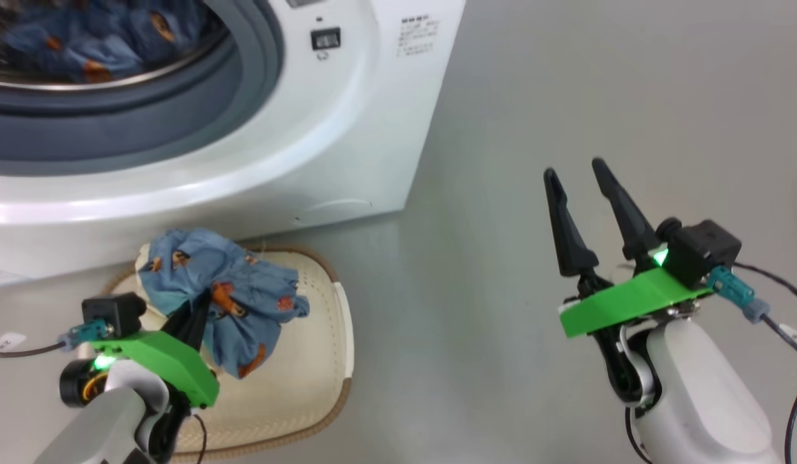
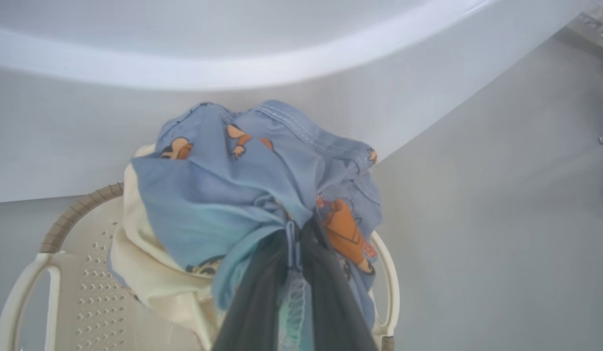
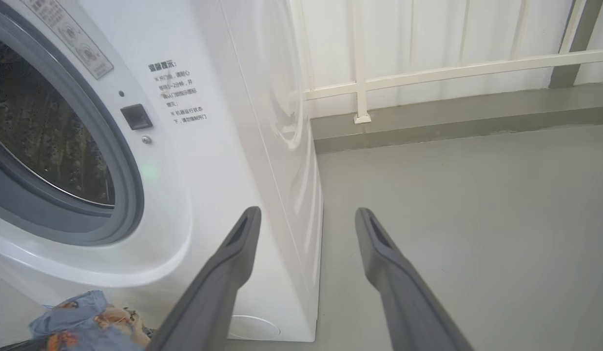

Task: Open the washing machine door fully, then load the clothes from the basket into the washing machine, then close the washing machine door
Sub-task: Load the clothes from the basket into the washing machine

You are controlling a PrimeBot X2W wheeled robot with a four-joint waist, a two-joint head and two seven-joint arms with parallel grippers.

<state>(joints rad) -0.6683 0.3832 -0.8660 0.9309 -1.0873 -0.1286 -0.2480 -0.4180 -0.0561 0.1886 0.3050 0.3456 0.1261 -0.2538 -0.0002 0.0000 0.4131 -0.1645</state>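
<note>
Loading underway: clothes [image 1: 82, 45] inside the washing machine [image 1: 346, 129]; left tool [image 1: 195, 309] pinches a bundle [image 1: 250, 283] before it; right tool [image 1: 574, 167] spread; closing pending.

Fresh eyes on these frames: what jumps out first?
The blue printed clothes pinched in the left gripper over the cream basket, lower left in the head view. Behind, the washing machine gapes open, more blue fabric in its drum. The right gripper hangs open at lower right.
</note>
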